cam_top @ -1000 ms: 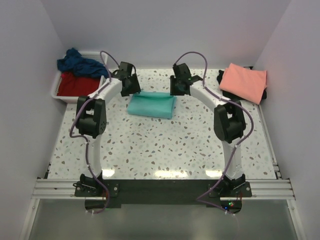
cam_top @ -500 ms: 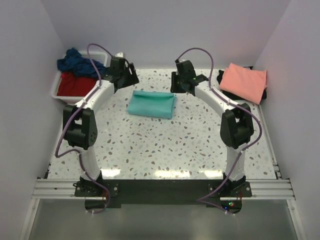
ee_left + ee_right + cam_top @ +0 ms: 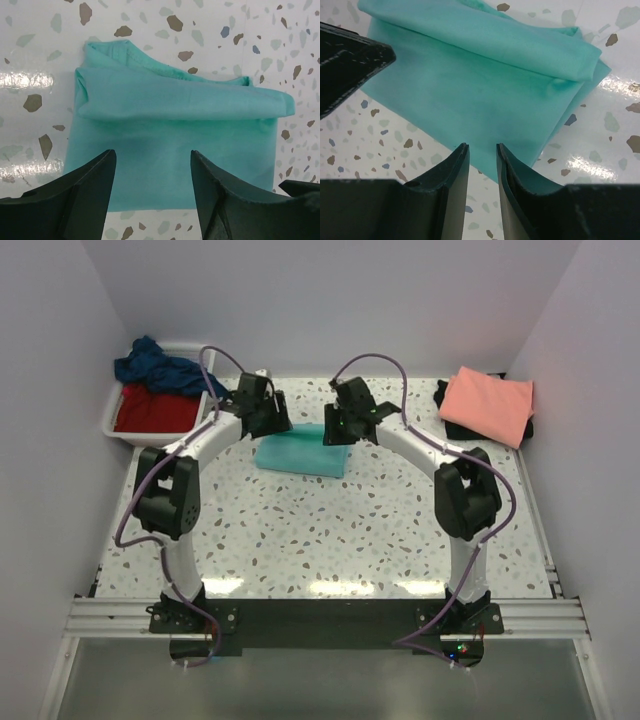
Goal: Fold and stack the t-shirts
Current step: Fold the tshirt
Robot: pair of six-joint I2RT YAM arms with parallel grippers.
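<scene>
At far centre of speckled white bench (image 3: 300,540): teal t-shirt (image 3: 300,454), folded to a rectangle, lying flat. L. hand (image 3: 268,426) over its left end, fingers spread wide, nothing between. R. hand (image 3: 337,430) over its right end, fingers a narrow gap apart, no cloth pinched. Far right: salmon-pink t-shirt (image 3: 487,405) on black t-shirt (image 3: 452,426). Far left: red t-shirt (image 3: 155,412) and navy t-shirt (image 3: 160,368) in white tub (image 3: 110,426). Pale plain walls on 3 sides. Vs. earlier frame: both hands moved in over the shirt; shirt unmoved.

turquoise t-shirt (image 3: 300,456), salmon-pink t-shirt (image 3: 487,405), speckled white table (image 3: 330,530) (brown, grey flecks)
</scene>
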